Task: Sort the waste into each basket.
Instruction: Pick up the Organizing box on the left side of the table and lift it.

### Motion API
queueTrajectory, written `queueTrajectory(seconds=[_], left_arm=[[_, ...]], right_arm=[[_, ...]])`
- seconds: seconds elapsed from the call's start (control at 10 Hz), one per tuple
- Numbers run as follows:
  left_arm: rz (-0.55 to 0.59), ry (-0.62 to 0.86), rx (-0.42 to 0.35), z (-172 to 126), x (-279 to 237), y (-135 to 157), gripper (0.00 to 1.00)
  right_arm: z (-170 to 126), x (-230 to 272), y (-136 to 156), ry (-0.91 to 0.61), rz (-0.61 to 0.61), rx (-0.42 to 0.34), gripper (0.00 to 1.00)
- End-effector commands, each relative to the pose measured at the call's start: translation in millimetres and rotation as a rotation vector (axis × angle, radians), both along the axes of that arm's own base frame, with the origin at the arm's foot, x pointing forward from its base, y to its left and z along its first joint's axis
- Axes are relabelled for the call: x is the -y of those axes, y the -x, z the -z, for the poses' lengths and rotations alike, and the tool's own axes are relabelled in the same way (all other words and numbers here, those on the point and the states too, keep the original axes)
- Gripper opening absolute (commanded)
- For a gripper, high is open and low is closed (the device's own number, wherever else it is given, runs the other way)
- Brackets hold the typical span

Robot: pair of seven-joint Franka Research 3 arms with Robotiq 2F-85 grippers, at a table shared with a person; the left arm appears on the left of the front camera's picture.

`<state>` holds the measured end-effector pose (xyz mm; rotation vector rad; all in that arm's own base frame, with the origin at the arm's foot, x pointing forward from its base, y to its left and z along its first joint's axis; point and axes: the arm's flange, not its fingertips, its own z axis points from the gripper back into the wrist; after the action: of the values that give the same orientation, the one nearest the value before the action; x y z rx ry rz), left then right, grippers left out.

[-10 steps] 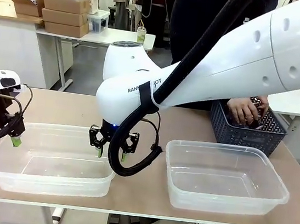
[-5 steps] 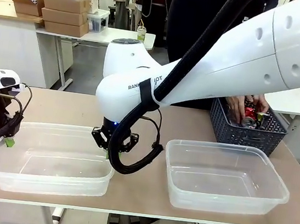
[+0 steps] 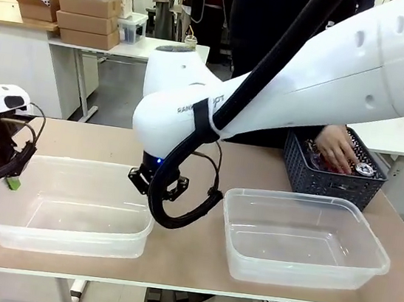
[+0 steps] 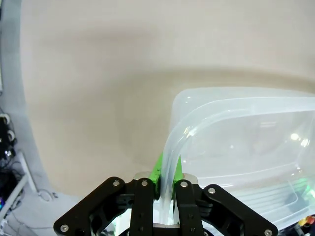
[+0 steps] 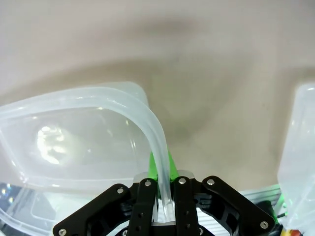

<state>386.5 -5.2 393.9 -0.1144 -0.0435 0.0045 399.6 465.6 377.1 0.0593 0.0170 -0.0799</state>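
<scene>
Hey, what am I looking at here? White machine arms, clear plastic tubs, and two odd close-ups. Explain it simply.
These are two white robot arms at a table. The wide picture looks across it from the robot's side toward a person. The two close-ups come from cameras on each arm's wrist, looking along its claw. The left claw and the right claw are each shut on the rim of the left tub, at opposite ends. The right tub rests on the table, empty and untouched. At the far side, the person's hand reaches into a dark basket of what look like cans.
</scene>
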Motion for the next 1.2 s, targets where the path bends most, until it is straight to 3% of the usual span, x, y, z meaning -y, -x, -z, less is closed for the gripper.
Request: queueTrajectory(seconds=[0.0,0.3,0.4,0.5,0.6,0.9,1.0,1.1], left_arm=[[-0.096,0.036,-0.014,-15.5,16.4,62.4,0.0],[-0.159,0.081,-0.026,-85.3,48.7,44.3,0.0],[-0.162,0.14,0.014,-109.0,65.7,39.3,0.0],[-0.121,0.255,0.076,-123.9,75.6,40.6,0.0],[-0.115,0.131,-0.01,-92.3,67.5,49.3,0.0],[-0.115,0.131,-0.01,-92.3,67.5,49.3,0.0],[-0.109,0.148,-0.022,-94.5,74.2,50.7,0.06],[-0.408,0.259,-0.081,-117.9,105.8,37.2,0.06]], right_arm=[[-36.8,37.1,7.1,0.033,-0.018,-0.015,0.0],[-115.8,94.2,23.1,0.094,-0.075,-0.029,0.0],[-125.9,109.7,24.8,0.14,-0.08,-0.089,0.0],[-118.9,114.3,27.9,0.072,-0.156,-0.114,0.0],[-126.7,75.4,28.2,0.073,-0.076,-0.023,0.0],[-126.7,75.4,28.2,0.073,-0.076,-0.023,0.0],[-131.7,81.5,29.8,0.061,-0.11,-0.041,0.05],[-130.5,101.6,23.1,0.088,-0.089,-0.038,0.05]])
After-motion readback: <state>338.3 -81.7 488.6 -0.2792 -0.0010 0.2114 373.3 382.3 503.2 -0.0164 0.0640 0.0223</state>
